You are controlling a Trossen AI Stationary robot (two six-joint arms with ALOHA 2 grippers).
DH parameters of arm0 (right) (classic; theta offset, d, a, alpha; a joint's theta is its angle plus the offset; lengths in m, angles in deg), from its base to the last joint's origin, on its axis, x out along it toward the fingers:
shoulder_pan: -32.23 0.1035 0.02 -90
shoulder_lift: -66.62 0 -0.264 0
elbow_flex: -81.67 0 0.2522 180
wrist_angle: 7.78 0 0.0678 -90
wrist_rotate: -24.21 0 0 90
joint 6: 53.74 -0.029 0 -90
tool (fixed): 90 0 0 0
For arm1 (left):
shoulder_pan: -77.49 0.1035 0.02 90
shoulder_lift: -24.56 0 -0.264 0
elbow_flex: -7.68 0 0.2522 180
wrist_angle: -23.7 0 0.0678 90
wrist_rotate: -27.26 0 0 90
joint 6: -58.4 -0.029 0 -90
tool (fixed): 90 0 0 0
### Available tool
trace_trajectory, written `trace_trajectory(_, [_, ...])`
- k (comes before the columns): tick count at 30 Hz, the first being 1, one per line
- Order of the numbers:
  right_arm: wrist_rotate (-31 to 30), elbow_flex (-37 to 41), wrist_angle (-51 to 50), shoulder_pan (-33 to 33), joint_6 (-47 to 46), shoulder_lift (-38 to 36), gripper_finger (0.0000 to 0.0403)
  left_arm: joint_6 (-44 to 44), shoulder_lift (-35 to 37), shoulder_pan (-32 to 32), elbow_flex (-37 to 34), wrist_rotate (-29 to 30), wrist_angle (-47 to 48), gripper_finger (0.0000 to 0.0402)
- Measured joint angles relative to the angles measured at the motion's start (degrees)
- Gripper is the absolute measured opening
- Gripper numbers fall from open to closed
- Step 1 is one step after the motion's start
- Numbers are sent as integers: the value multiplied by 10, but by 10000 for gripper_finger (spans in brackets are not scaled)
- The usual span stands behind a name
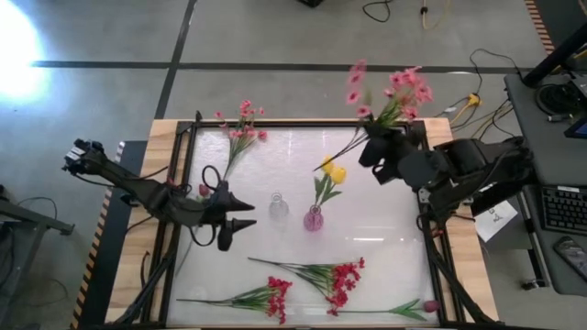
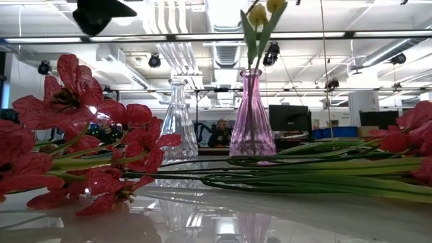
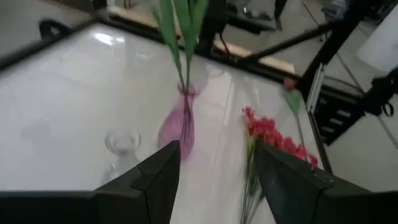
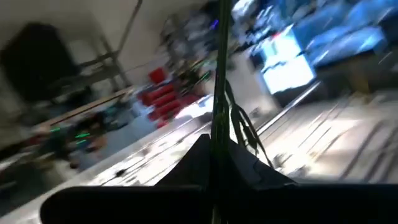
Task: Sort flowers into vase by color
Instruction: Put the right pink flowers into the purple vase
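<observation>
Red flowers (image 2: 74,145) lie nearest; right end effector (image 1: 378,147), clamped on pink spray (image 1: 390,92), is right of clear vase (image 1: 278,208).

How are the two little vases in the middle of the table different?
The pink vase is tinted pink, while the clear vase has no colour. The pink vase holds yellow flowers on green stems; the clear vase holds nothing. From above, the pink vase stands closer to the right arm's side and the clear vase closer to the left gripper. Both are small glass vases with narrow necks, standing upright beside each other.
</observation>
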Motion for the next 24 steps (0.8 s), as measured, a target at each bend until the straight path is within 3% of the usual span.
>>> trace_trajectory(5, [127, 0, 37, 0, 51, 12, 13, -9, 0, 0, 19, 3, 0, 194])
trace_trajectory(9, [156, -3, 28, 1, 50, 36, 13, -9, 0, 0, 20, 4, 0, 194])
trace_trajectory(16, [161, -1, -38, 4, 34, 85, 13, -13, -15, 0, 18, 23, 0, 194])
trace_trajectory(24, [158, -1, -41, 12, 37, 103, 13, -17, -37, 0, 18, 23, -1, 194])
